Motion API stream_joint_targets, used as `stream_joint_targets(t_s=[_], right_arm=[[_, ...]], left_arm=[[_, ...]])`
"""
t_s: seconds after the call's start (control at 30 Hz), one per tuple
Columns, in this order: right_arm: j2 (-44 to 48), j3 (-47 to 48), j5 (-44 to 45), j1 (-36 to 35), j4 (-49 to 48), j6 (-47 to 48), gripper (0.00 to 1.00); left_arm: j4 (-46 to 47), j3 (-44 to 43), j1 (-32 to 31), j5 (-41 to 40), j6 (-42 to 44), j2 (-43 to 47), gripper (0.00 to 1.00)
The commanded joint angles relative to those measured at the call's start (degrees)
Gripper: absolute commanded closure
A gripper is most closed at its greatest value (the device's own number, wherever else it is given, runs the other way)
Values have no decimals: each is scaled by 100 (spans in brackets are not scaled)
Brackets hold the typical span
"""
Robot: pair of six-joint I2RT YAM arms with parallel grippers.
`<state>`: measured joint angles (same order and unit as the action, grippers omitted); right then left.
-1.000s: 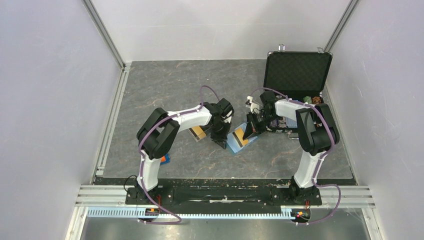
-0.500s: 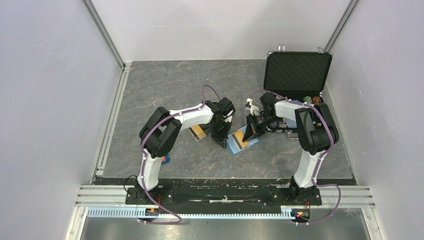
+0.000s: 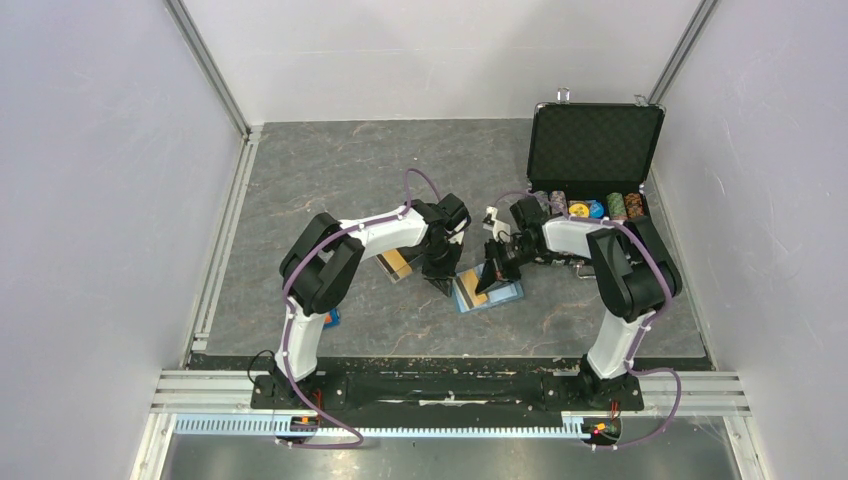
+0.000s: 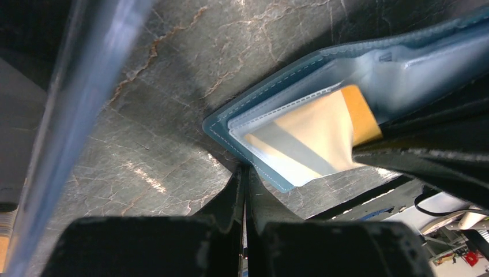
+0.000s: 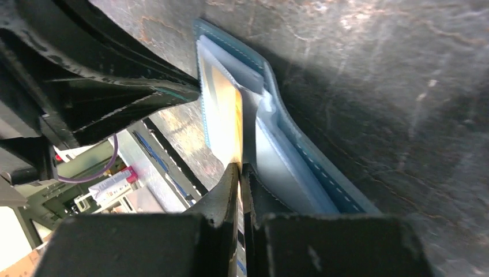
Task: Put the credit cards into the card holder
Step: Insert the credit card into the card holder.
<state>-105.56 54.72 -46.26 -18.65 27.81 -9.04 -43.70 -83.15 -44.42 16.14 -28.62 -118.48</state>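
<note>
The teal card holder [image 3: 505,294] lies open on the table between the arms. An orange credit card [image 4: 311,135] sits partly inside its clear pocket, and my right gripper [image 5: 239,167] is shut on the card's [image 5: 224,112] outer end, low over the holder [image 5: 300,167]. My left gripper [image 4: 243,173] is shut with nothing in it, its tips pressing down at the holder's [image 4: 230,124] near edge. In the top view the left gripper [image 3: 441,287] stands just left of the holder and the right gripper [image 3: 488,278] over it. More cards [image 3: 397,263] lie under the left arm.
A clear plastic tray [image 3: 392,272] holds the spare cards left of the holder. An open black chip case [image 3: 595,140] with a row of chips [image 3: 590,209] stands at the back right. An orange-and-blue block [image 3: 328,318] lies by the left arm's base.
My right gripper has moved left and nearer with the orange card, pushing it deeper into the pocket. The holder shifted slightly. The left gripper has stayed put.
</note>
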Motion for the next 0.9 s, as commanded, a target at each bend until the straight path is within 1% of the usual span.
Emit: stream_joint_targets(t_s=[0.0, 0.1, 0.27, 0.43, 0.6, 0.7, 0.8, 0.87], right_arm=[[355, -473, 387, -327, -1016, -745, 96], [528, -640, 536, -349, -1248, -924, 90], [820, -685, 798, -345, -998, -820, 72], [1148, -656, 983, -349, -771, -791, 51], [1215, -677, 1000, -354, -722, -757, 37], [1139, -783, 889, -405, -854, -783, 35], [1132, -961, 442, -467, -1289, -1089, 40], [1179, -1009, 313, -487, -1472, -1251, 43]], left_arm=[[296, -28, 7, -287, 161, -173, 98], [291, 3, -4, -283, 130, -133, 98], [323, 80, -5, -301, 91, 1, 98], [314, 72, 43, -322, 92, 202, 98], [311, 65, 114, -279, 34, 394, 98], [373, 141, 142, -200, -49, 470, 95], [516, 284, 191, -77, -165, 592, 85], [652, 417, 244, 70, -255, 696, 79]])
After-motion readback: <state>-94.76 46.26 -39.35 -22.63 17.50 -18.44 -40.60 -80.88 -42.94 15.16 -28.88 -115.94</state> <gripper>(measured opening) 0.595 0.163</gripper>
